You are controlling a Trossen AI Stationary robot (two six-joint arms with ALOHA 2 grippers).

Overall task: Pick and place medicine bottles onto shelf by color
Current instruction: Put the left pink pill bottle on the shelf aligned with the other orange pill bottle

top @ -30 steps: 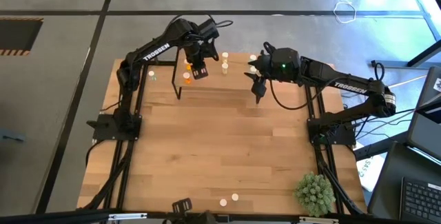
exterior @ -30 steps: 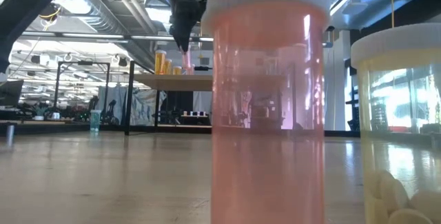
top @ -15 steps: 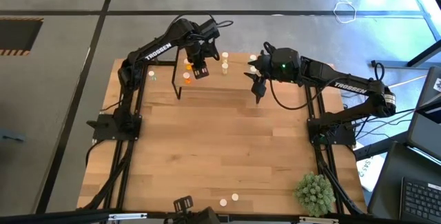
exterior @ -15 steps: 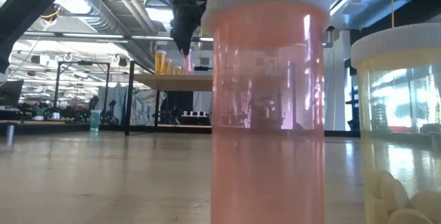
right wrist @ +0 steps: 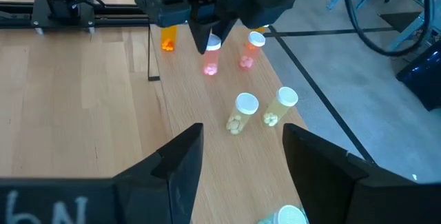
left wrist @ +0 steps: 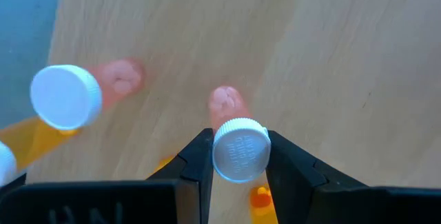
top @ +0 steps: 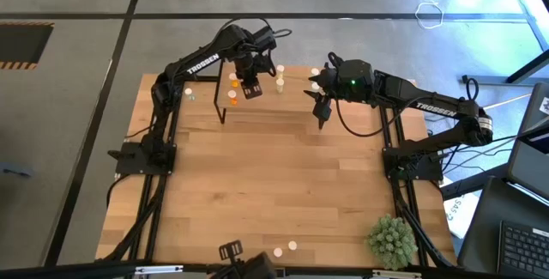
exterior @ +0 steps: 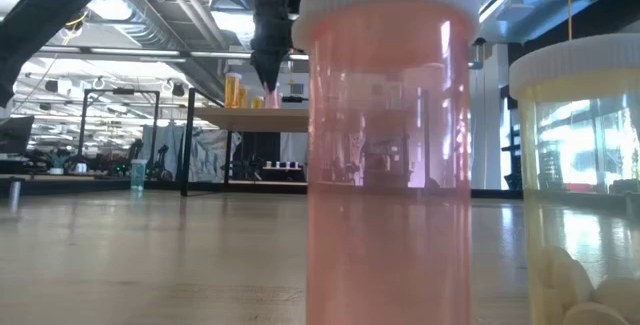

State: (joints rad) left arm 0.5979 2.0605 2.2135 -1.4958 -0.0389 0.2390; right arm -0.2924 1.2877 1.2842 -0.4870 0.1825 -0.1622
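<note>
1. A small red-pink bottle (left wrist: pixel 231 124) with a white cap is clamped between the two dark fingers of the left gripper (left wrist: pixel 238 156), which holds it by the cap end with the body hanging down over the shelf (left wrist: pixel 331 52).
2. The shelf is a small light-wood board on thin black legs at the far edge of the table (top: pixel 274 184); everything below is placed relative to it.
3. On the shelf, just beside the held bottle, stands a second red-pink bottle (left wrist: pixel 76 93), upright, cap up.
4. Orange bottles (exterior: pixel 236 91) stand at the shelf's left end, next to the pink ones; from table height they show as a little row on the board.
5. Two pale yellow bottles (right wrist: pixel 258 110) stand nearby, toward the right arm's side. Whether they are on the board or on the table beside it, I cannot tell.
6. The right gripper (top: pixel 321 107) waits over the right part of the shelf, its fingers spread apart and holding nothing.
7. At the table's near edge, well away from the shelf, two more bottles (top: pixel 285 249) wait, and a spiky green plant ball (top: pixel 393 240) sits at the near right corner.
8. In my judgement the step in hand is setting the pink bottle down beside its twin. To do it well: lower straight, keep it upright, leave a gap from the neighbour, and release only once the base rests on the board.
</note>
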